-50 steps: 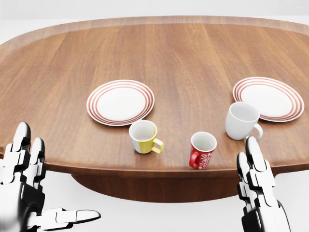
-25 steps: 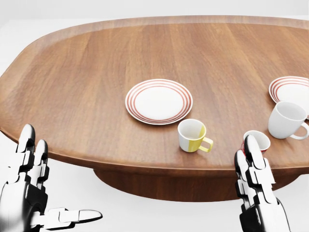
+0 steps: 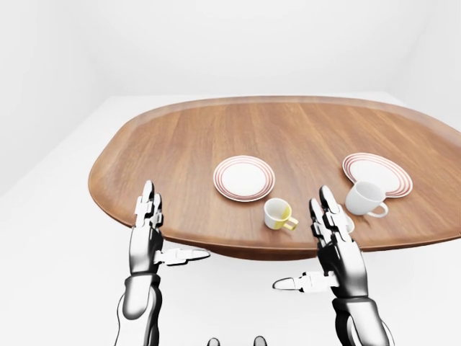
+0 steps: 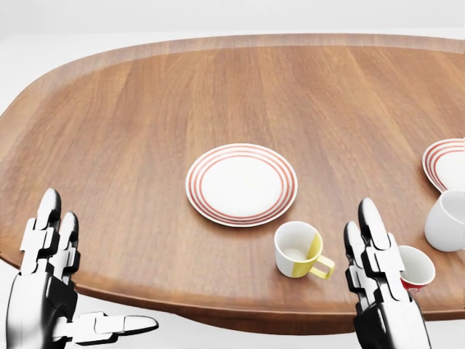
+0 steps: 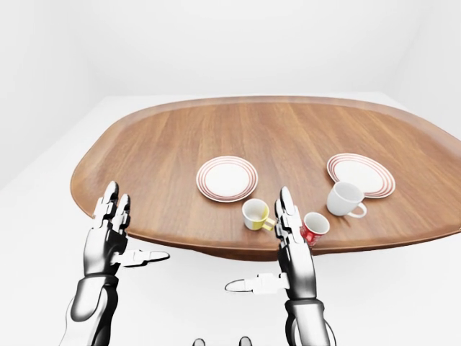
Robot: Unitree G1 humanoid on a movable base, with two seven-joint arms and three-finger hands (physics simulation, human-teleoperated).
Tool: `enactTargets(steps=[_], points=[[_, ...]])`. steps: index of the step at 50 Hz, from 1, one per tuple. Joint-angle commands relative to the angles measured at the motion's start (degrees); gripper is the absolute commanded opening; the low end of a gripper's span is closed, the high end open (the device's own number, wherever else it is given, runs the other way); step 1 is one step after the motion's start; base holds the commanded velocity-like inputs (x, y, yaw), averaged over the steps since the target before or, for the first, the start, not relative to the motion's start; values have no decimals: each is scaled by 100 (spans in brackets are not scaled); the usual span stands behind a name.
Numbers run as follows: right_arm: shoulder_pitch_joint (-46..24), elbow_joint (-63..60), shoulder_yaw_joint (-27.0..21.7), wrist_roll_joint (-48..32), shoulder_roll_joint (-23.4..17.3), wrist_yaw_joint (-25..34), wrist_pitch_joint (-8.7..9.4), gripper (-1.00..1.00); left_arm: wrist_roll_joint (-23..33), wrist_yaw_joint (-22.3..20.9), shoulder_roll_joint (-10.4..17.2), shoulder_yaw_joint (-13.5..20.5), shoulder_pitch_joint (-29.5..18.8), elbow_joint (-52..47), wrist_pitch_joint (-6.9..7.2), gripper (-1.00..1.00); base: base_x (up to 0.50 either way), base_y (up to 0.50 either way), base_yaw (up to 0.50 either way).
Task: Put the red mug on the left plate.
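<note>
The red mug (image 4: 417,268) stands upright near the table's near edge at the lower right of the head view, partly hidden behind my right hand (image 4: 372,251). It shows better in the right-eye view (image 5: 315,227). The left plate (image 4: 241,184), white with red rings, lies mid-table, up and left of the mug. My right hand is open and empty, fingers pointing up, just left of the red mug and not touching it. My left hand (image 4: 62,280) is open and empty at the lower left, below the table's edge.
A white-and-yellow mug (image 4: 298,249) stands between the left plate and the red mug. A white mug (image 4: 447,222) and a second red-ringed plate (image 4: 445,163) are at the right edge. The wooden table (image 4: 131,123) curves away at the left.
The whole picture has shifted: the camera moved, so plates and mugs slid right and lower in the head view. The red mug now sits behind my right hand's fingers. Both hands stay open.
</note>
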Motion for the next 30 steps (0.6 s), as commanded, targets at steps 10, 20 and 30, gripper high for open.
enactTargets(steps=[10, 20, 30], points=[[20, -18, 59, -31, -28, 4, 0, 100, 4, -5, 6, -18, 20, 19, 0, 100, 50, 0, 0], [22, -38, 68, -48, -38, -15, 0, 100, 10, -7, 4, -22, 15, 18, 0, 100, 50, 0, 0], [-10, -67, 122, -209, -57, -103, 14, 100, 5, -6, 3, -15, 14, 12, 0, 100, 50, 10, 0]])
